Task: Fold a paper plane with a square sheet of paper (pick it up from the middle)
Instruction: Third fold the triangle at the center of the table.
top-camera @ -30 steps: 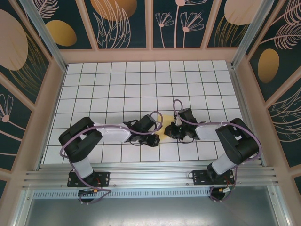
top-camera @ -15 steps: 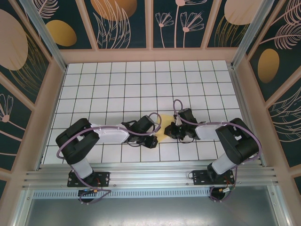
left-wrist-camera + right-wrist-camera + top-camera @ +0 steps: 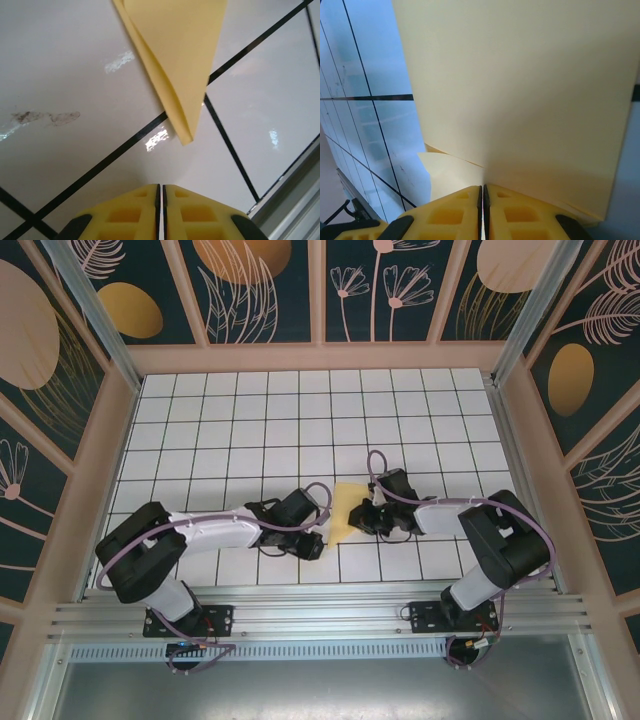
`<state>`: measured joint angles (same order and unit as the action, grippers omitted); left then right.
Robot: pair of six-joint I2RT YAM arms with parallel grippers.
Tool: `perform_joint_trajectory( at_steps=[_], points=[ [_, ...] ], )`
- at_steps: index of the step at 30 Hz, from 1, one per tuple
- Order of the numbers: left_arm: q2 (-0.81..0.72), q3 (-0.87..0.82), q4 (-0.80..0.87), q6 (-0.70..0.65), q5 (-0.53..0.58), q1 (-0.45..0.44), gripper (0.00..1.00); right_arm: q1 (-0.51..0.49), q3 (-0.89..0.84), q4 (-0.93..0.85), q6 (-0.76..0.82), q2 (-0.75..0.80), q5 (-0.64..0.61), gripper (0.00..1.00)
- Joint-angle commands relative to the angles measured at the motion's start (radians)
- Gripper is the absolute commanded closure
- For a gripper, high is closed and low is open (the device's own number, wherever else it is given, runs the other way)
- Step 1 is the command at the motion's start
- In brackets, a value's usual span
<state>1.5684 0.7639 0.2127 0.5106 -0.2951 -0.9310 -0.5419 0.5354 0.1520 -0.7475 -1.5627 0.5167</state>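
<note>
Pinching the paper sheet (image 3: 520, 90) at its edge, seemingly — right pincer (image 3: 483, 187), left pincer (image 3: 161, 186) pressed together, off the tip.

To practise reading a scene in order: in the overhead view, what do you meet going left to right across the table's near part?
In order: left arm's base, left gripper, folded yellow paper, right gripper, right arm's base.

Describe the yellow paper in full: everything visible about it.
The sheet of paper is thin, matte, pale yellow, already folded into layers narrowing to a point toward the arms' bases. It rests on the white gridded table between the arms. The right hand looks shut on its right edge, a flap rising before it; the shut left hand sits just short of the tip, not touching.
</note>
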Motion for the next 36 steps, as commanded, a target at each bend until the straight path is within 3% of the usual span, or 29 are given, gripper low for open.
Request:
perform_joint_trajectory(
  at_steps=[1,5,8,13,19,28,36],
  points=[
    [-0.060,0.042,-0.036,0.038,0.017,0.008,0.88,-0.012,0.027,-0.031,0.045,0.040,-0.075,0.84],
    [-0.067,0.089,-0.112,0.075,0.063,0.011,0.87,-0.011,0.060,-0.131,0.057,0.193,-0.160,0.76],
    [-0.039,0.127,-0.158,0.096,0.092,0.019,0.86,0.055,0.035,-0.185,0.052,0.292,-0.205,0.68],
    [0.063,0.190,-0.205,0.114,0.091,0.034,0.87,0.137,-0.058,-0.186,0.038,0.380,-0.186,0.58],
    [0.185,0.238,-0.215,0.114,0.067,0.038,0.93,0.144,-0.081,-0.129,0.034,0.338,-0.106,0.57],
    [0.227,0.227,-0.168,0.101,0.148,0.044,0.97,0.129,-0.066,-0.057,0.038,0.228,-0.034,0.55],
    [0.252,0.226,-0.166,0.095,0.150,0.044,0.99,0.102,-0.044,-0.017,0.039,0.160,-0.007,0.55]
  ],
)
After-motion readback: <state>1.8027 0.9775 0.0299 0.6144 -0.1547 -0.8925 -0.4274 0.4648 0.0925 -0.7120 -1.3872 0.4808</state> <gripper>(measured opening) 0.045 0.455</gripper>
